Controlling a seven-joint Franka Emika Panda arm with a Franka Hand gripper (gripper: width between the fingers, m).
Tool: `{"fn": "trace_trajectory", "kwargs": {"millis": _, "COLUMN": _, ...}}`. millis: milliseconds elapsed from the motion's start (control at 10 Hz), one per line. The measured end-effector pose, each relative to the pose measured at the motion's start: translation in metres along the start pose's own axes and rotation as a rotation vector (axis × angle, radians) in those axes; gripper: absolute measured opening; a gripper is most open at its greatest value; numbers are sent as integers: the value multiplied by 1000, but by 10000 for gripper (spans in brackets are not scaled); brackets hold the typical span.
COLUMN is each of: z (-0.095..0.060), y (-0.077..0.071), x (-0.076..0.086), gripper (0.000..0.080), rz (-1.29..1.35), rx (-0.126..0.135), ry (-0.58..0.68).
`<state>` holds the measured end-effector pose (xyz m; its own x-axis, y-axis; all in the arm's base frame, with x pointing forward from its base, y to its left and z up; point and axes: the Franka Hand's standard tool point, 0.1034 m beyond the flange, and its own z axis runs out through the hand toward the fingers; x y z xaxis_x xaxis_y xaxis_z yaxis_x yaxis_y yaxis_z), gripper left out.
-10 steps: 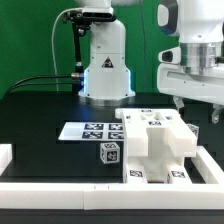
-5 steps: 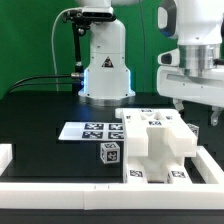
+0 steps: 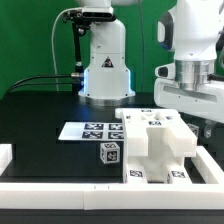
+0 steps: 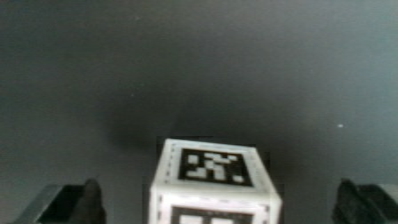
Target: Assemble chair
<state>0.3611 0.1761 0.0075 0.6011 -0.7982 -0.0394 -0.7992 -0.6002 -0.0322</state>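
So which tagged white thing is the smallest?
The two small cubes tie: one between the gripper's fingers, the other nearer the camera than the marker board, beside the chair; both others are far larger.

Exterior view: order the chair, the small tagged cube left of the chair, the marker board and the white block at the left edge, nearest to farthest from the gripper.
1. Chair, at the exterior view's right, just below the gripper.
2. Small tagged cube and marker board, to the exterior view's left of the chair: too close to call.
3. White block, far left edge.
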Motion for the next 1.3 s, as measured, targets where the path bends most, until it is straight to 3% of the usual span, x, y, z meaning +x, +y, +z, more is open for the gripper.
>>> {"fn": "trace_trajectory", "kwargs": {"millis": 700, "z": 1, "y": -1, "x": -2, "gripper": 649, "rz": -21, "rx": -3, "ry": -2}}
{"fn": "trace_trajectory", "kwargs": {"millis": 900, "z": 1, "y": -1, "x": -2, "gripper": 392, "rz": -35, "rx": -3, "ry": -2}}
{"fn": "trace_trajectory", "kwargs": {"millis": 1000, "z": -1, "y": 0, "x": -3, "gripper": 392, "rz": -65, "rx": -15, "ry": -14}}
{"fn": "trace_trajectory", "kwargs": {"millis": 1100, "z": -20, "y": -1, "x": -4, "gripper": 281, "rz": -117, "rx": -35, "ry": -56}}
{"fn": "trace_trajectory", "kwargs": {"millis": 1200, "z": -42, "y": -3, "x": -4, "gripper": 281, "rz": -164, "rx": -26, "ry": -76}}
{"fn": "trace_trajectory", "kwargs": {"millis": 1300, "z": -62, "y": 3, "x": -7, "gripper": 281, "rz": -243, "rx": -32, "ry": -108}}
